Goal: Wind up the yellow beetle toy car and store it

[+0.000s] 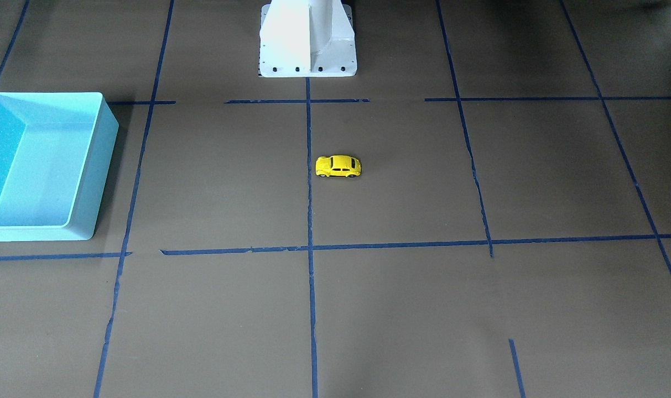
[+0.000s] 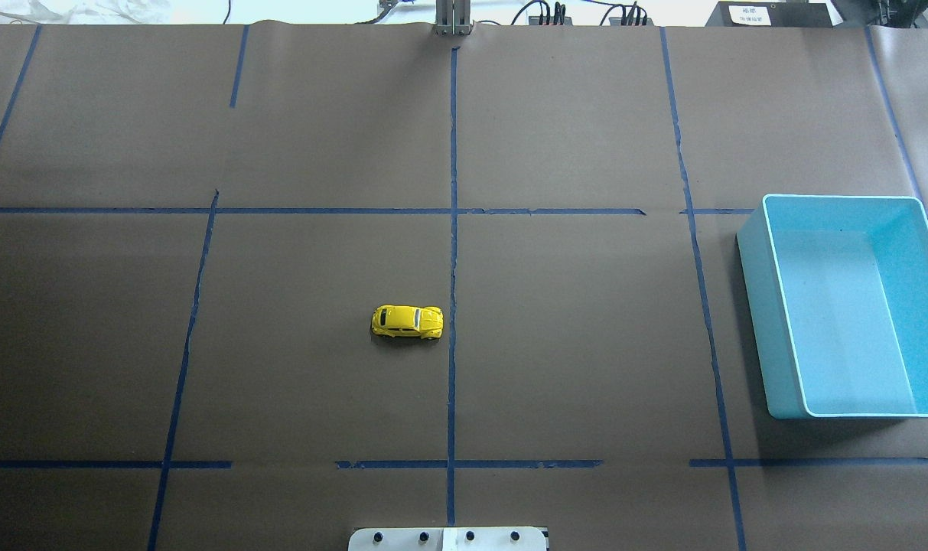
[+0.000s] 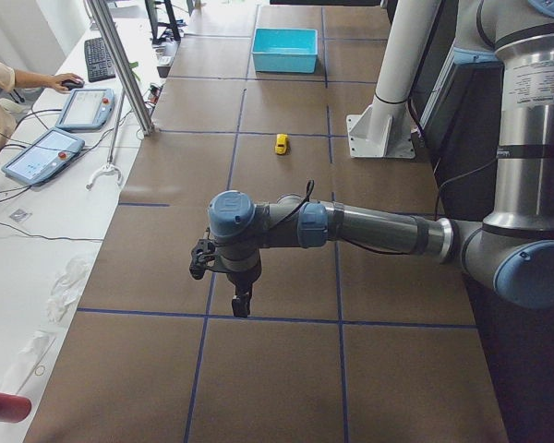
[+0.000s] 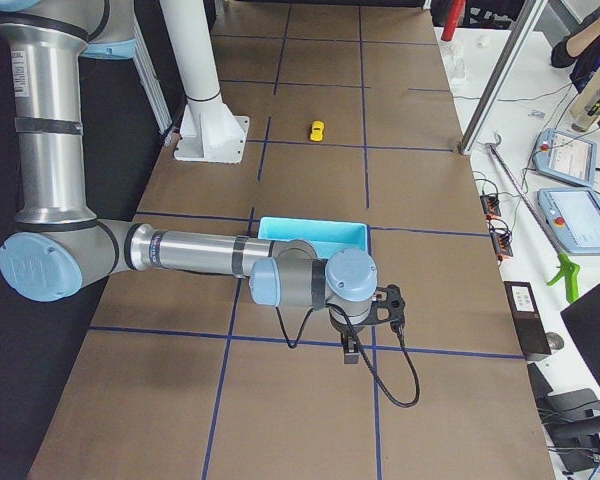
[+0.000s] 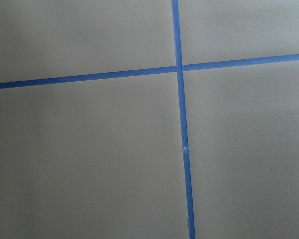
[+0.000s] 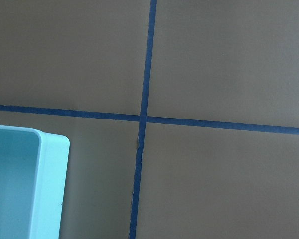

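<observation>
The yellow beetle toy car (image 1: pixel 338 166) stands on its wheels near the middle of the brown table; it also shows in the overhead view (image 2: pixel 407 322) and small in the side views (image 3: pixel 282 144) (image 4: pixel 317 130). The light blue bin (image 2: pixel 854 306) sits at the table's right side, empty. My left gripper (image 3: pixel 241 300) shows only in the exterior left view, far from the car at the table's left end; I cannot tell if it is open. My right gripper (image 4: pixel 351 352) shows only in the exterior right view, just beyond the bin (image 4: pixel 315 240); I cannot tell its state.
The white robot base (image 1: pixel 307 38) stands behind the car. Blue tape lines (image 2: pixel 453 229) grid the table. The bin's corner (image 6: pixel 35 189) shows in the right wrist view. Operators, tablets (image 3: pixel 42 153) and a keyboard (image 3: pixel 99 57) are on a side desk.
</observation>
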Robot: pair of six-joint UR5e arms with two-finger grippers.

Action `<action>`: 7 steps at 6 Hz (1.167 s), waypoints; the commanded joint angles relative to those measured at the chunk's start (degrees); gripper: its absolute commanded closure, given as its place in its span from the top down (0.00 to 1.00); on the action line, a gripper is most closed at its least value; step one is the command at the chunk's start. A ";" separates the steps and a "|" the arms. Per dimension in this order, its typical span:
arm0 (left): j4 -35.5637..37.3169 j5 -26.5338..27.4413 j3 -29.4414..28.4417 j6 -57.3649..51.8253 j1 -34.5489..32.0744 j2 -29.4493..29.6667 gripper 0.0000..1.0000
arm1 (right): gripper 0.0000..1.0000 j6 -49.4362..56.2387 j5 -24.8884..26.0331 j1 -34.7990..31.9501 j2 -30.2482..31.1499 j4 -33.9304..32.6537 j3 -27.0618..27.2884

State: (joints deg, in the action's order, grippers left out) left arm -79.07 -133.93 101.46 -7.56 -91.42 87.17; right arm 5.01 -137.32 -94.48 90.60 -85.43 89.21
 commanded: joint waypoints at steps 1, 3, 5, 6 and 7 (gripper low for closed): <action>0.14 -0.72 0.06 0.44 0.19 0.10 1.00 | 1.00 0.09 0.03 0.00 0.01 0.00 0.00; 0.14 -0.80 0.32 0.44 0.28 0.54 1.00 | 1.00 0.09 0.03 0.00 -0.07 0.00 -0.09; 0.40 -0.72 2.16 0.09 4.39 2.55 1.00 | 1.00 0.00 0.03 0.00 -0.25 0.00 -0.09; 0.41 -0.71 2.25 -0.26 5.97 3.00 1.00 | 1.00 0.00 0.03 0.00 -0.25 0.00 0.00; 0.67 -0.63 2.78 -0.09 10.08 5.61 1.00 | 1.00 0.09 0.03 0.00 -0.25 0.00 -0.09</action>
State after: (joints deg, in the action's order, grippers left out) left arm -78.60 -134.63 103.79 -7.65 -84.63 90.83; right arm 5.03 -137.29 -94.48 90.36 -85.43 89.15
